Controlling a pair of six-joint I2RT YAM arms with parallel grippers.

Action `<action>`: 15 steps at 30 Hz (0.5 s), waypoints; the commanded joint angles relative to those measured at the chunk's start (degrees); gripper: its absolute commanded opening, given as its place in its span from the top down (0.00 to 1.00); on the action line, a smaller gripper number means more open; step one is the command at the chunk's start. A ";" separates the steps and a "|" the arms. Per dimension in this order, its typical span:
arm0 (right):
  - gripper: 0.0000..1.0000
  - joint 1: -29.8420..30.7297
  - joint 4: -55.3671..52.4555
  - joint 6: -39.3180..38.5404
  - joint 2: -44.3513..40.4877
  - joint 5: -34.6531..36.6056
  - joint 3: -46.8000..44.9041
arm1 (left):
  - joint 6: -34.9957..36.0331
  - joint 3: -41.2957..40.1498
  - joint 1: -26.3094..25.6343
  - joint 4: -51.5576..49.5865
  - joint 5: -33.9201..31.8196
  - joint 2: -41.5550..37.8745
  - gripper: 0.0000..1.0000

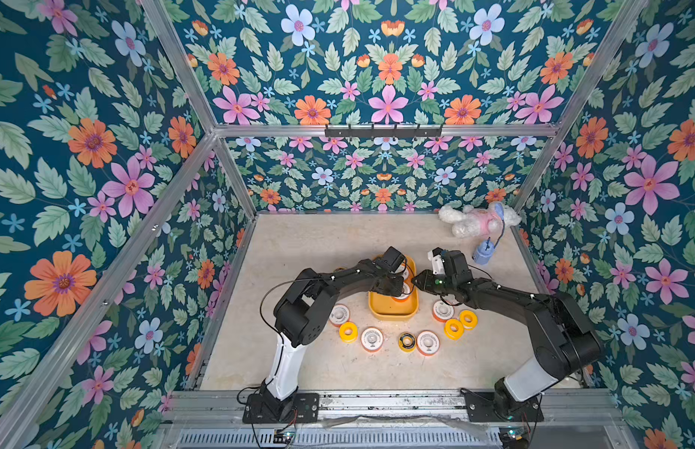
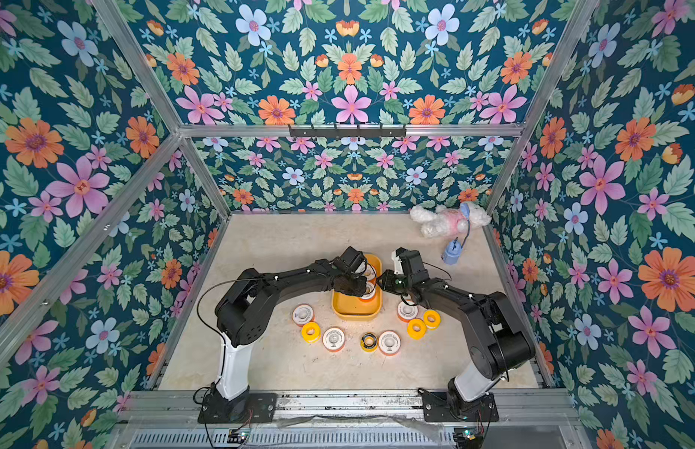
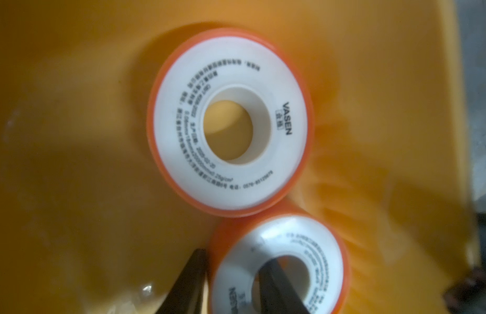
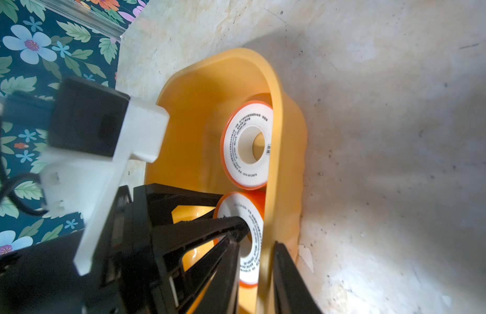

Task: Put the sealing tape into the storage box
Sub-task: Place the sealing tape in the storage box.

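Note:
The yellow storage box (image 1: pixel 392 317) (image 2: pixel 355 315) stands mid-table. Inside it lies a white-faced, orange-rimmed sealing tape spool (image 3: pixel 182 122) (image 4: pixel 236 146). A second such spool (image 3: pixel 326 258) (image 4: pixel 236 209) lies beside it, touching its rim. My left gripper (image 3: pixel 233 257) (image 1: pixel 402 289) reaches into the box, shut across this spool's ring, one finger in the centre hole and one against the rim. My right gripper (image 4: pixel 255 242) (image 1: pixel 415 280) is shut on the box's right wall, one finger inside and one outside. Several more spools lie in front of the box, from a white one (image 1: pixel 339 314) to a yellow one (image 1: pixel 468 319).
A white and pink plush toy (image 1: pixel 478 219) lies in the far right corner, with a small blue object on a cord (image 1: pixel 482 250) just in front of it. Flowered walls close in the table on three sides. Both arm bases sit on the front rail.

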 commanded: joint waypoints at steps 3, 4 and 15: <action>0.73 0.08 0.88 -0.32 -0.09 0.09 0.13 | -0.13 0.24 -0.03 -0.42 -0.48 0.09 0.61; 0.73 0.10 0.81 -0.32 -0.15 0.17 0.10 | -0.21 0.23 -0.09 -0.29 -0.33 0.04 0.60; 0.70 0.12 0.01 -0.66 -1.54 1.58 0.26 | -0.33 0.49 -0.04 0.14 -0.39 -0.61 0.55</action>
